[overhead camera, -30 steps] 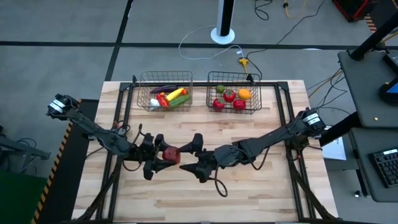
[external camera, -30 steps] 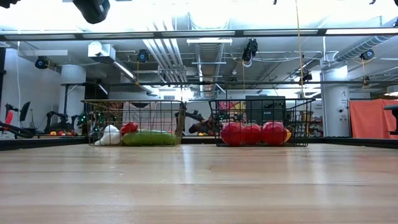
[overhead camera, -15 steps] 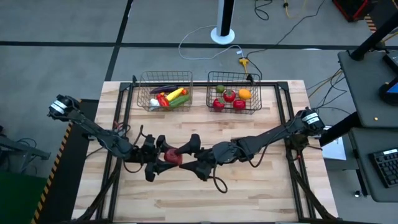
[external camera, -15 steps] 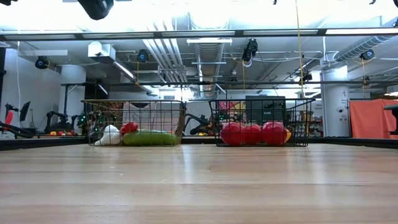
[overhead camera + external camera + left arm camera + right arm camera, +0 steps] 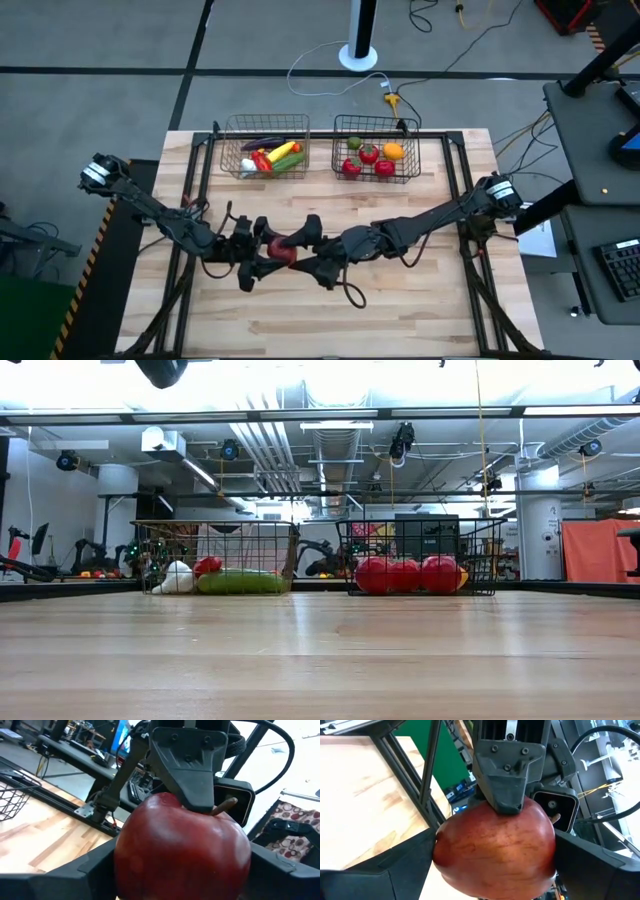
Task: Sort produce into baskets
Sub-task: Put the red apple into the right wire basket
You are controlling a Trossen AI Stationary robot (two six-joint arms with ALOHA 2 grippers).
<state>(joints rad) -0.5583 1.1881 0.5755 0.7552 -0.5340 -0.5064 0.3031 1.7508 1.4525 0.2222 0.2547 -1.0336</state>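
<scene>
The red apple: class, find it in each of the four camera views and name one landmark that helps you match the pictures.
High view: the red apple sits mid-table, between the left gripper and right gripper.
Low view: not in it.
Left wrist view: the apple fills the centre, with the other arm's fingers behind it.
Right wrist view: it fills the centre too.
Shared landmark: the wooden table.

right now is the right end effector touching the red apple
Touching. In the right wrist view both dark fingers press against the red apple, no gap showing. The left end effector grips it from the opposite side.
</scene>
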